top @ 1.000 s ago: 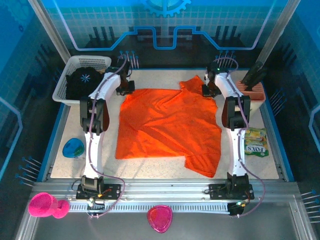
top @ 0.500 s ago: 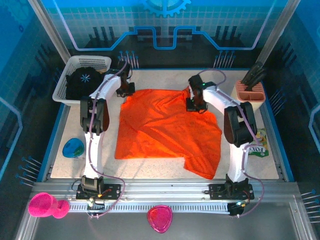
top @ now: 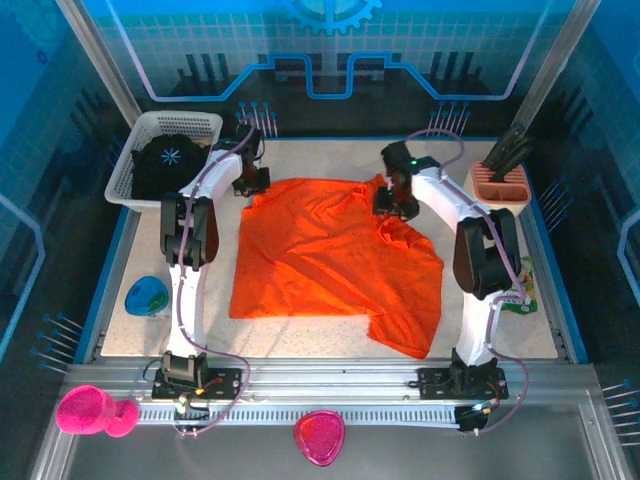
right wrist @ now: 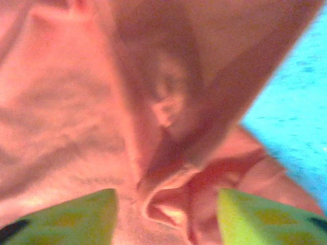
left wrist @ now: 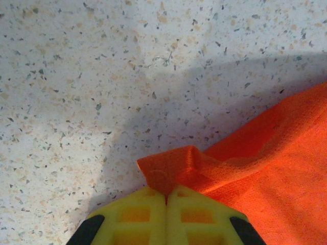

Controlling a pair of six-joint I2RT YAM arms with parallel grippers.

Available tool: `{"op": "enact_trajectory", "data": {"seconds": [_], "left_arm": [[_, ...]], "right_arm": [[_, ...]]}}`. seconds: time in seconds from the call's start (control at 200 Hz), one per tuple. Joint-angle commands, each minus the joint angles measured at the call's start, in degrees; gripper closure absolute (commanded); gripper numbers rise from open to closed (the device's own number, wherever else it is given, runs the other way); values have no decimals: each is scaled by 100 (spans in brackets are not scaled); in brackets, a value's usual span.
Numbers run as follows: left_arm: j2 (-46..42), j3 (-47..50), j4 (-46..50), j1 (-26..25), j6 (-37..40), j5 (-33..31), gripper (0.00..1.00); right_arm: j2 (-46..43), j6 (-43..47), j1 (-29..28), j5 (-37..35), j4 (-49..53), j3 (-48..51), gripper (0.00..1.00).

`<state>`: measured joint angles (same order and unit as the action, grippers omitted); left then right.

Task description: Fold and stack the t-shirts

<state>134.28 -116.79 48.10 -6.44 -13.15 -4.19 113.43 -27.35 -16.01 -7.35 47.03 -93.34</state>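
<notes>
From above, the orange t-shirt lies spread over the middle of the table, rumpled along its far edge and with one sleeve trailing toward the near right. The left claw sits at the shirt's far left corner. The right claw is over the bunched cloth at the far right, just beside the collar area. The black t-shirt with its pale starburst is piled inside the white basket at the far left corner of the table, well apart from both claws.

At the left wrist, the two yellow fingers of the left claw are pressed together, clamped on a small folded corner of the orange t-shirt. The rest of the cloth runs off to the right over the speckled table.

At the right wrist, the picture is blurred. The right claw has its yellow fingers standing wide apart. A raised fold of the orange t-shirt lies in the gap between them, and it looks loose rather than pinched, though I cannot tell whether either finger touches it.
</notes>
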Motion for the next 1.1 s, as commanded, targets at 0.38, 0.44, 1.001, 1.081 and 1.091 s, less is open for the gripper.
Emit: {"op": "enact_trajectory", "data": {"seconds": [0.38, 0.44, 1.001, 1.081, 1.091], "left_arm": [[-251, 174, -72, 28, 49, 44, 100], [-251, 174, -81, 28, 44, 49, 100], [-213, 131, -55, 26, 168, 40, 100], [-218, 146, -65, 28, 180, 31, 100], [-218, 148, -64, 28, 181, 25, 100]], "right_arm": [[1495, -1050, 1134, 799, -83, -1395, 37], [1735, -1104, 1135, 790, 26, -1664, 39], [2671, -1258, 1140, 533, 398, -2610, 56], [2823, -1263, 1144, 509, 465, -2773, 62], [2829, -1263, 1144, 514, 474, -2787, 62]]}}
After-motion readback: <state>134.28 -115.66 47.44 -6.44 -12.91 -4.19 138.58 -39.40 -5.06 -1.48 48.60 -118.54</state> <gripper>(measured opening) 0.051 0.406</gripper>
